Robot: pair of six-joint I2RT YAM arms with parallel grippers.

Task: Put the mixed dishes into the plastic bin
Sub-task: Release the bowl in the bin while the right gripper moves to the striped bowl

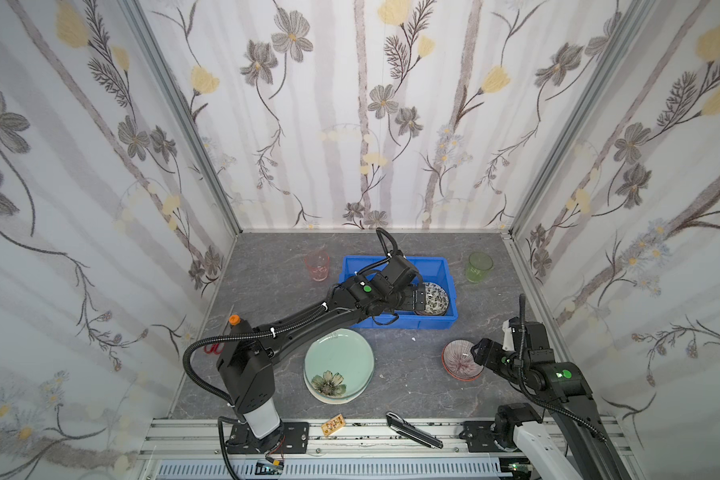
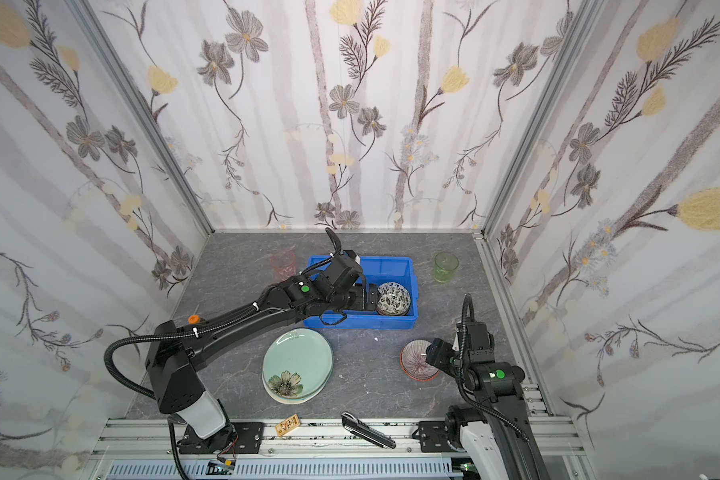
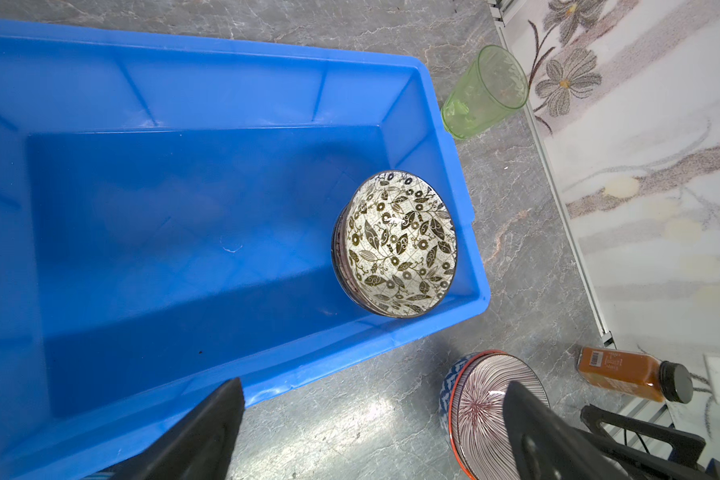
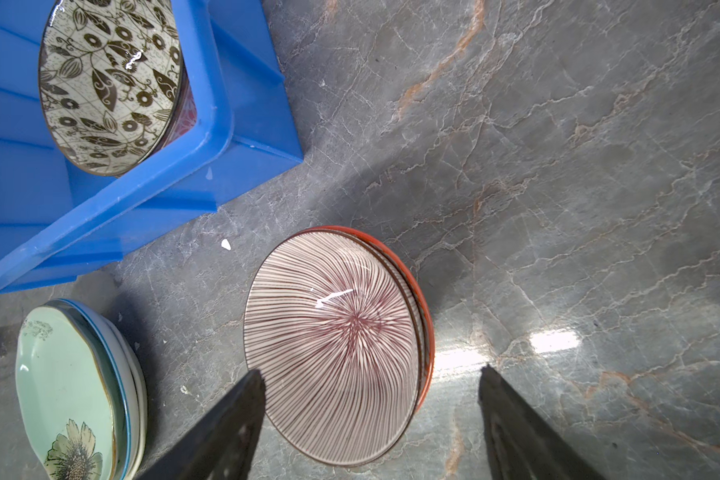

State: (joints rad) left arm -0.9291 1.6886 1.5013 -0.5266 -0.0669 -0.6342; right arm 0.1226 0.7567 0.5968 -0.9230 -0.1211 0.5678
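Glaze likely leaves the striped bowl (image 4: 333, 332) slick and brittle, so the right claw (image 4: 371, 370), jaws apart, should pinch its rim, while the left claw (image 3: 375, 382) gapes over the blue bin (image 3: 225, 48).

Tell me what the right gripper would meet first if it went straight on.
Probably the striped bowl: in the wrist view the open right gripper points down over its rim. Depth is unclear; one finger may reach bare table instead.
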